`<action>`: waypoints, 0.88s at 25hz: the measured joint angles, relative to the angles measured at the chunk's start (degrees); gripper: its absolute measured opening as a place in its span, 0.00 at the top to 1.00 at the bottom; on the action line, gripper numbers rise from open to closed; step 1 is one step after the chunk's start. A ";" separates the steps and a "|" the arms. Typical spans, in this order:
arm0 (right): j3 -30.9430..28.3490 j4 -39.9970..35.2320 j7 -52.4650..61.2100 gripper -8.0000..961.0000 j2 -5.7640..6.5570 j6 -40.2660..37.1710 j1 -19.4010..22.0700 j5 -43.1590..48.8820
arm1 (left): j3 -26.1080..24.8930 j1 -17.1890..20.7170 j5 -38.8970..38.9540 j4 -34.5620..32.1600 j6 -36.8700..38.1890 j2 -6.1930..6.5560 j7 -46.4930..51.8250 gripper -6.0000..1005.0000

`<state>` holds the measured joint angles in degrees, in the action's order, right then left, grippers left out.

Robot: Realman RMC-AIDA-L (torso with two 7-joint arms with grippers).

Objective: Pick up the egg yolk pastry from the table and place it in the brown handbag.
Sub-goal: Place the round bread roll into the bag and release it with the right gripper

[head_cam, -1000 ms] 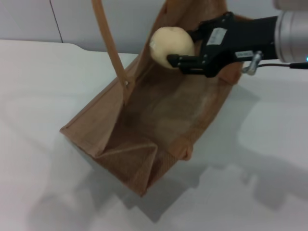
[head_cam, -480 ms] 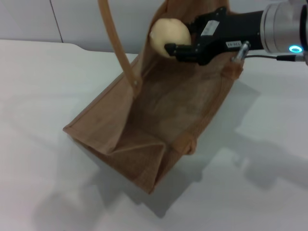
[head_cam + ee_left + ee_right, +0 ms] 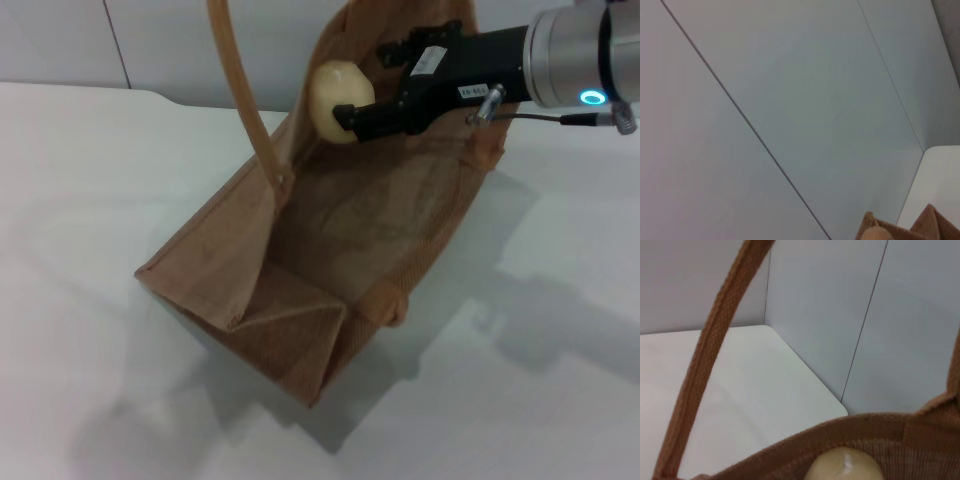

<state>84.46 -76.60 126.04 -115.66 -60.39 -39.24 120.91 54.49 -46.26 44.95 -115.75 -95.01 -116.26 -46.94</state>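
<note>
Woven jute forms the brown handbag [image 3: 330, 250], a rectangular tote held open over the smooth white table [image 3: 80, 200], one lighter strap handle [image 3: 245, 100] arching upward. Right gripper [image 3: 350, 105], black, releases the round, matte pale-yellow egg yolk pastry [image 3: 338, 100] above the bag's far interior. Left gripper is out of view.

Brown handbag [image 3: 330, 240]: tan-brown woven jute, lighter brown strap handle [image 3: 245, 95] at 11 o'clock. Egg yolk pastry [image 3: 340, 100]: pale yellow-beige, plain, matte. Right gripper [image 3: 362, 112]: black fingers, silver wrist with cyan light. Table [image 3: 70, 200]: plain white. Wall panels [image 3: 790, 100]: pale grey.
</note>
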 joint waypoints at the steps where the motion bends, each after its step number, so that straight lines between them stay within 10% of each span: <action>1: 0.00 0.28 -0.06 0.19 0.00 -0.03 -0.07 0.04 | 0.00 0.01 -0.06 0.00 0.00 0.00 0.00 0.87; 4: -0.02 0.58 -0.20 0.07 0.00 -0.13 -0.10 0.08 | -0.04 0.07 -0.37 0.00 0.00 -0.02 0.01 0.87; 22: -1.06 2.70 0.19 0.07 0.04 -0.15 -0.16 4.09 | -0.56 1.32 -0.49 0.00 0.00 0.05 0.52 0.87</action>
<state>83.40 -73.89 126.23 -115.62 -60.55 -39.41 124.99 53.93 -44.94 44.46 -115.75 -95.01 -116.21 -46.42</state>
